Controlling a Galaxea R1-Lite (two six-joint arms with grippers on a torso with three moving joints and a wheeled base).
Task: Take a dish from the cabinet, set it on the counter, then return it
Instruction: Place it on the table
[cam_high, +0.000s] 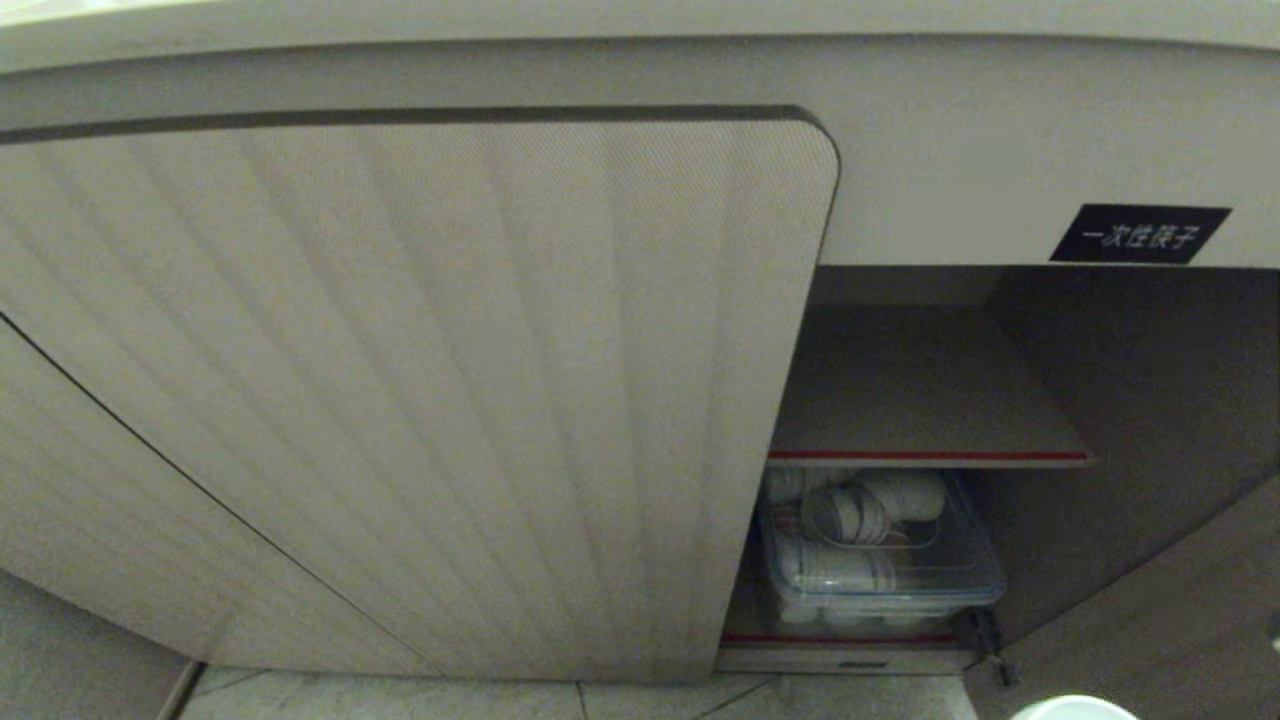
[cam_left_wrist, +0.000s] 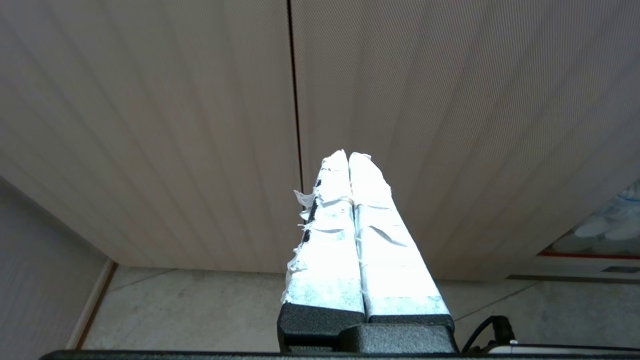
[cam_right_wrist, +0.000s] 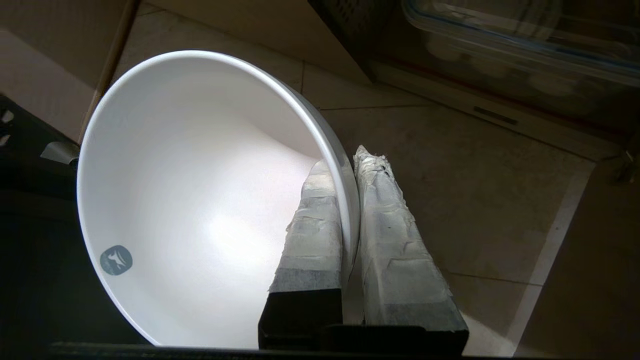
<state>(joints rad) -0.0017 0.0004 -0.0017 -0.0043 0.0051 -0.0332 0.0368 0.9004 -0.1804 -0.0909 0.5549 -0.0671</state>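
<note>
- Gripping the dish (cam_right_wrist: 200, 200) by its rim, the right gripper (cam_right_wrist: 350, 165) is seen with one taped finger inside the bowl and the other outside, the jaws clamped on the thin wall.
- The dish is noted as plain white, round and glossy, with a smooth deep interior and a narrow rounded lip; a small grey round mark is printed inside near the rim. It is held tilted on edge above the tiled floor (cam_right_wrist: 450, 165), in front of the cabinet (cam_high: 950, 160), not resting on anything.
- In the head view only a white sliver of the dish (cam_high: 1075, 708) is caught, at about 5 o'clock from the cabinet opening.
- The ribbed door (cam_high: 420, 380) is seen at 9 o'clock of the opening; a red-edged shelf (cam_high: 930, 455) is noted inside, with a clear box (cam_high: 880, 560) of white cups below it at 6 o'clock.
- A black label (cam_high: 1140, 233) sits at 1 o'clock above the opening.
- The left gripper (cam_left_wrist: 348, 156) is held before the ribbed doors, fingers pressed together, nothing between them.
</note>
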